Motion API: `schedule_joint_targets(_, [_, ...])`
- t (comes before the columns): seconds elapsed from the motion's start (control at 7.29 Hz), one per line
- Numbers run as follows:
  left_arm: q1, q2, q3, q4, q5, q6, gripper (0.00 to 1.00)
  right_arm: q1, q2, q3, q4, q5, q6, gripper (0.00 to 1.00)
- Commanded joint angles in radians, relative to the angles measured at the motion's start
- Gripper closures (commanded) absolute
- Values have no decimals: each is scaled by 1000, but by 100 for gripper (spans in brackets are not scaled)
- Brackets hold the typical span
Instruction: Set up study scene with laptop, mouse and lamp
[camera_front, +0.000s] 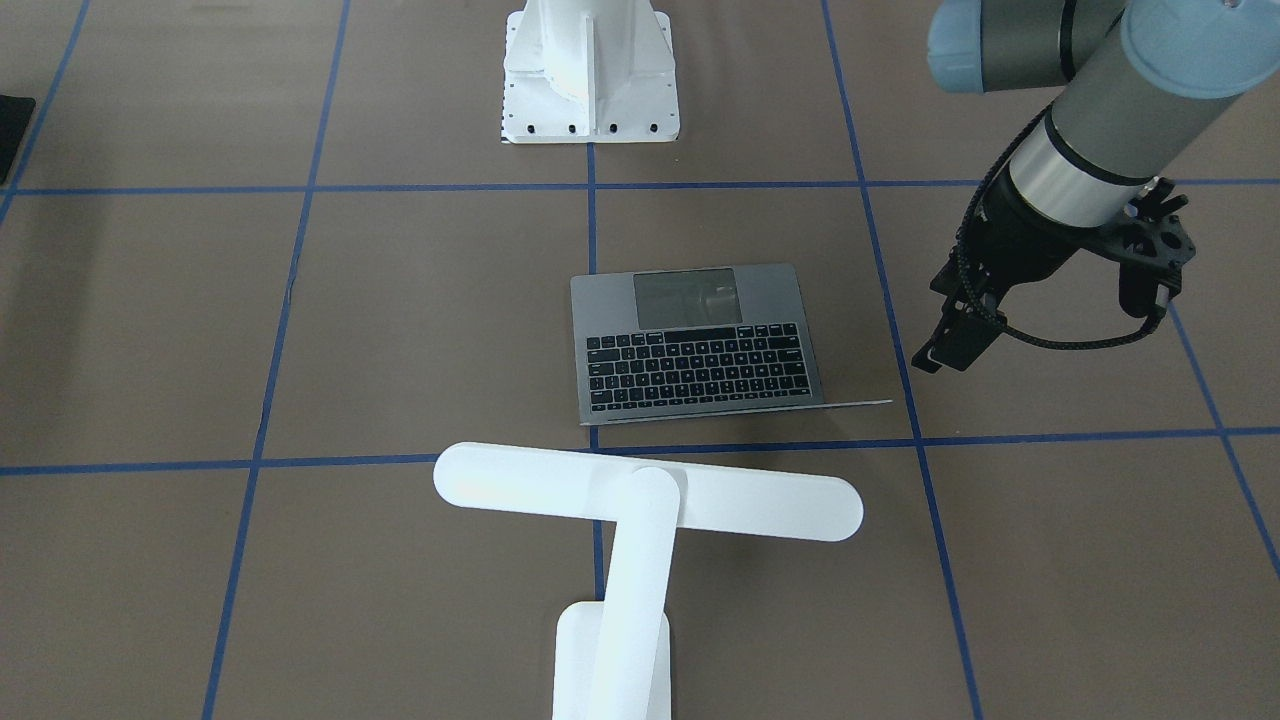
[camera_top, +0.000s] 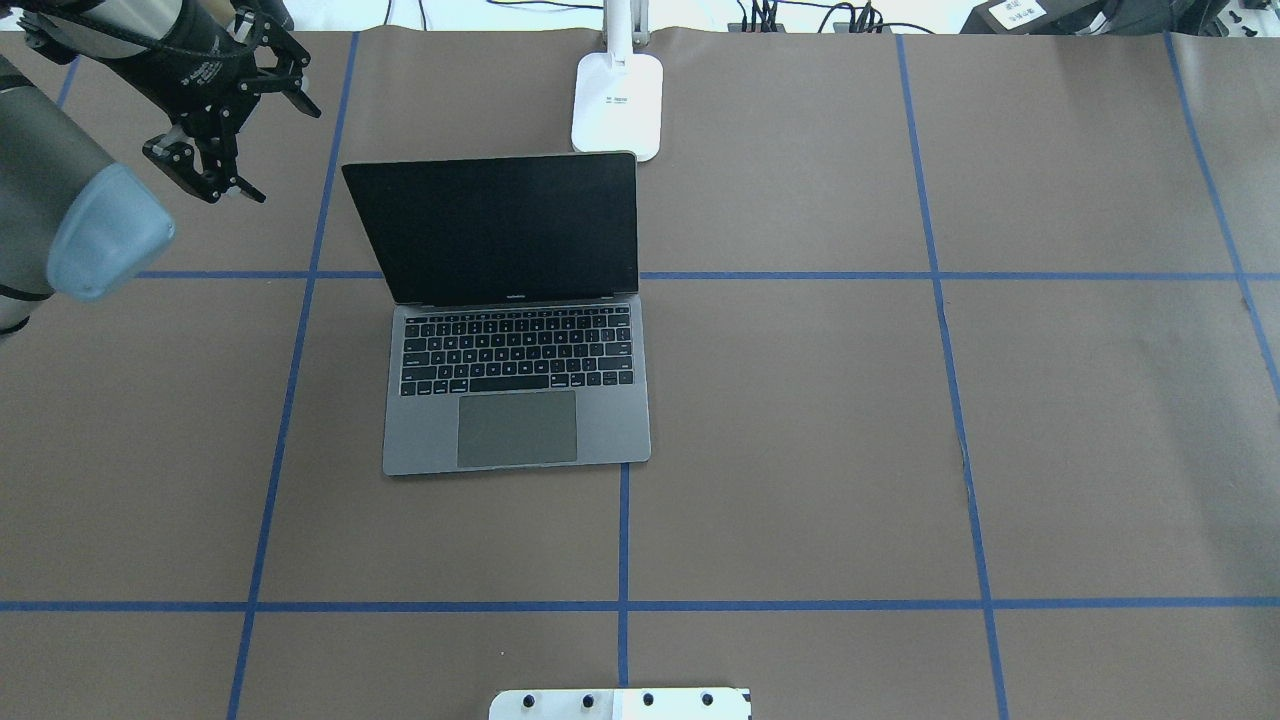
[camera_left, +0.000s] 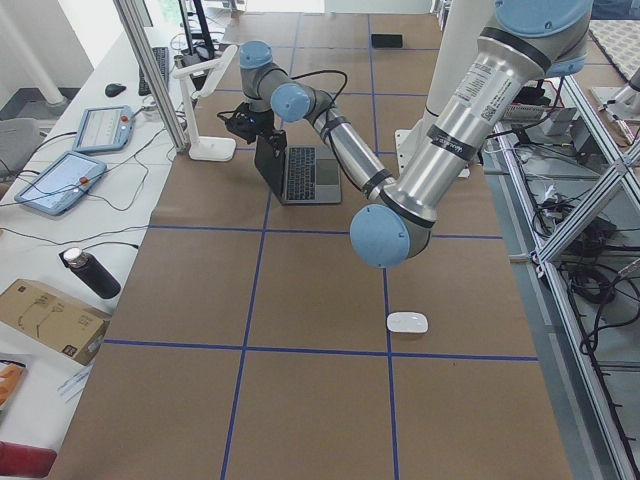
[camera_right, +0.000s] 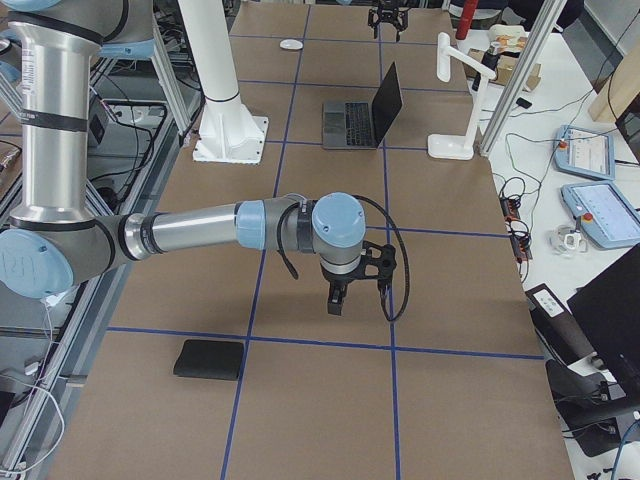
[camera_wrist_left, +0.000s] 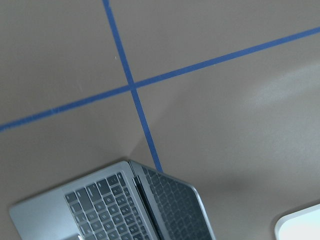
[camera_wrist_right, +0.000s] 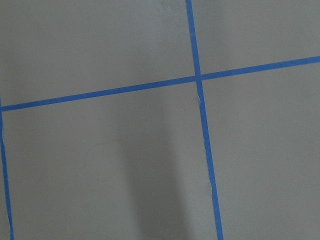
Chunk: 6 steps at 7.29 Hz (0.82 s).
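The laptop (camera_top: 515, 400) stands open at centre-left of the overhead frame, with the lamp (camera_top: 617, 100) just behind its lid by the top edge; both look placed. The mouse (camera_left: 407, 322) lies well apart, low in the left side view, not yet fetched. The left gripper (camera_top: 285, 155) hovers empty at upper left, fingers apart. The right gripper (camera_right: 335, 305) is outside the overhead frame. Bare table (camera_top: 850, 420) right of the laptop gives room.

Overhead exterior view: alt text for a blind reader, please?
An open grey laptop with a dark screen sits left of centre on a brown table gridded with blue tape. The white lamp stands behind it, and the left gripper hovers open at upper left.
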Motion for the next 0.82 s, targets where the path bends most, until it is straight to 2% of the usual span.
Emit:
schedule_joint_targets(0.0, [-2,130,-104,-1,1,334,0,-62,7,31,-5,-1,31,0])
schedule_joint_targets(0.27, [-3,147,-106,-2,22,429,0,-131,-22,44,0,-11,10,0])
schedule_joint_targets(0.41, [-3,153,-107,-1,24,488,0,-145,-82,49,4,-11,-71,0])
schedule_joint_targets(0.69, [-3,161,-130,-7,44,538,0,-145,-198,41,-5,11,-359,0])
